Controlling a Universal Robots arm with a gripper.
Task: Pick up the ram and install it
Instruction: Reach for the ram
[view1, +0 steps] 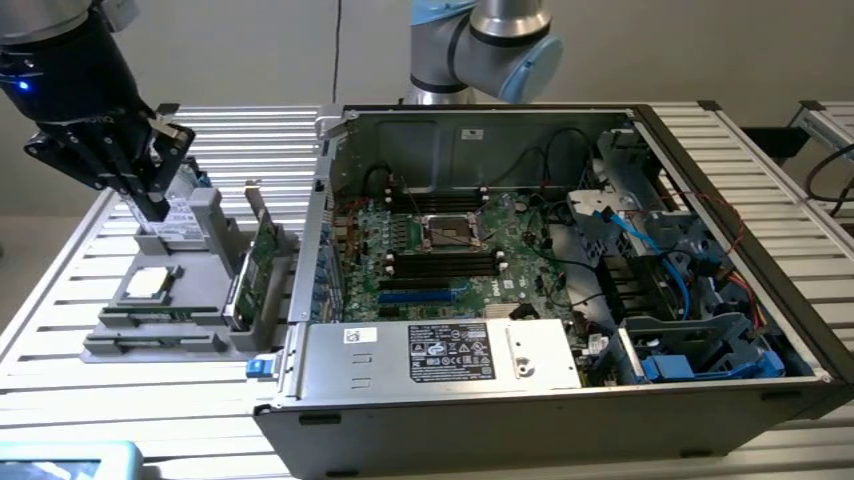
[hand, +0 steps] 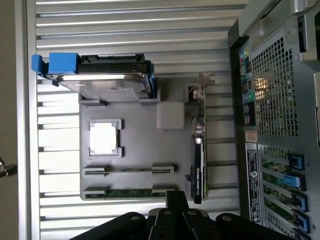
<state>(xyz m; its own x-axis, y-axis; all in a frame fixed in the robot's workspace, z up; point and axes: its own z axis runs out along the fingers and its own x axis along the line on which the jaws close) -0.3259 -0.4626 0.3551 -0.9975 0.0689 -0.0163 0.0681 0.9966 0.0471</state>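
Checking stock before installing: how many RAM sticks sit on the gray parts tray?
1: the ram lies in the gray tray's end slot, farthest from the hard drive; the slot beside it looks empty. Others may be hidden.

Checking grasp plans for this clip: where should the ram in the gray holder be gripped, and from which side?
Probably pinch the ram mid-length across its thin faces, coming from above: it stands on edge in the gray holder's slot, leaving just its top edge free.

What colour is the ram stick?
The ram is green; the wrist view shows it best.
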